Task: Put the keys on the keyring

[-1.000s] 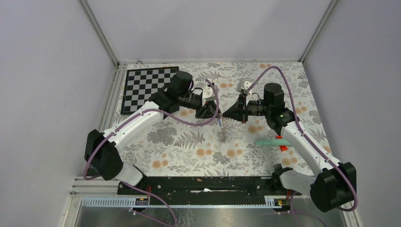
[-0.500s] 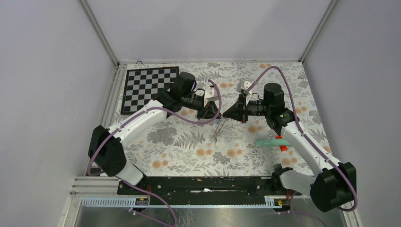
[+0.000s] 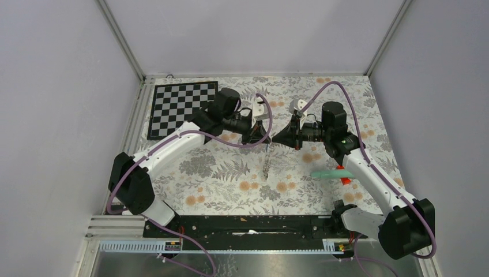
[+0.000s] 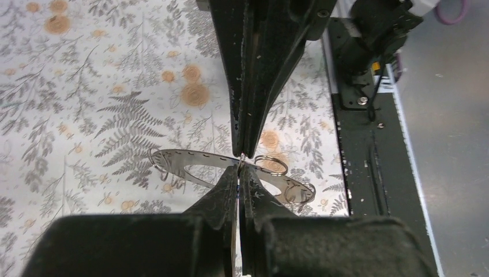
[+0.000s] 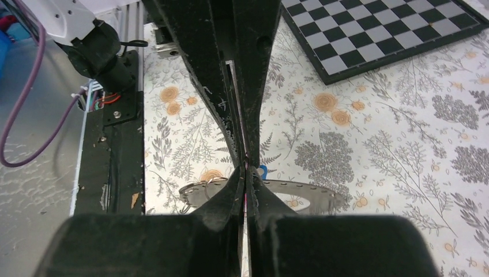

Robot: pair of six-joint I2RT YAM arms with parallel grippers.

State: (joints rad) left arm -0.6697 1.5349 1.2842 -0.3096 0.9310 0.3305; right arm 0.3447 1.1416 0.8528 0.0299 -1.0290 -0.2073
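Top external view: one chequered black-and-white board lies at the far-left corner. One long teal stick with a red piece lies to the right. Both are well apart from the middle, where one large flat silver keyring hoop hangs edge-on over the floral cloth with open room all round. Above it the right gripper pinches its band. Tip to tip with it, the left gripper is pressed closed, and I cannot tell what it holds. One blue key tag sits just beside the tips.
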